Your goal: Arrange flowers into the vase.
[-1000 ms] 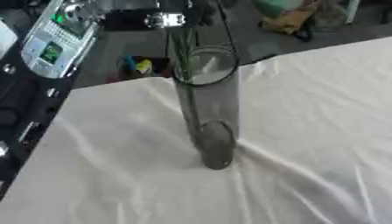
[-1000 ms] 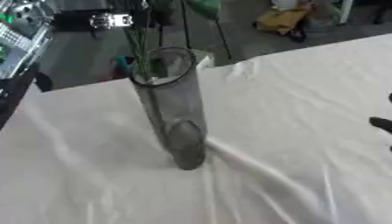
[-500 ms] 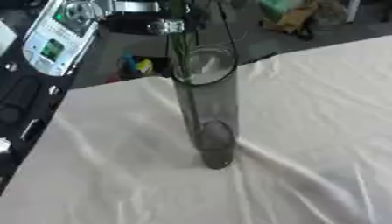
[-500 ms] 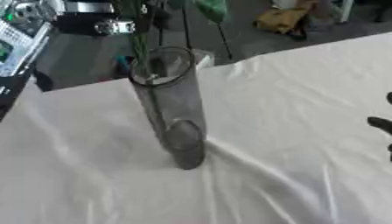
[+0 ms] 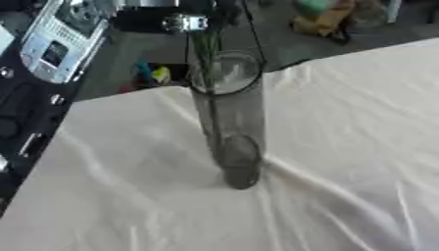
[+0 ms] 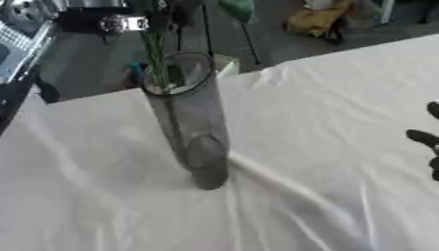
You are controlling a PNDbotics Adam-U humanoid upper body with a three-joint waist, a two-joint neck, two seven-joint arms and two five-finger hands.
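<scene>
A tall clear glass vase (image 5: 230, 122) stands upright on the white tablecloth (image 5: 343, 147), a little left of the middle. Green flower stems (image 5: 206, 56) run from above down through its mouth and well into the glass. My left hand (image 5: 167, 19), black with a silver joint, hangs right above the vase mouth at the top edge and is shut on the stems. A green leaf (image 6: 236, 7) shows beside it. Only dark fingers of my right hand (image 6: 426, 139) show, spread at the right edge of the right eye view, away from the vase.
The table's far edge runs slantwise just behind the vase. To the left is my left arm, black with a silver housing (image 5: 60, 41). On the floor beyond lie small colourful things (image 5: 154, 73) and a yellow bundle (image 5: 330, 19). The cloth is creased around the vase foot.
The stems still run deep into the vase, from the rim down towards its lower half. My left hand stays above the mouth. The right hand has barely shifted.
</scene>
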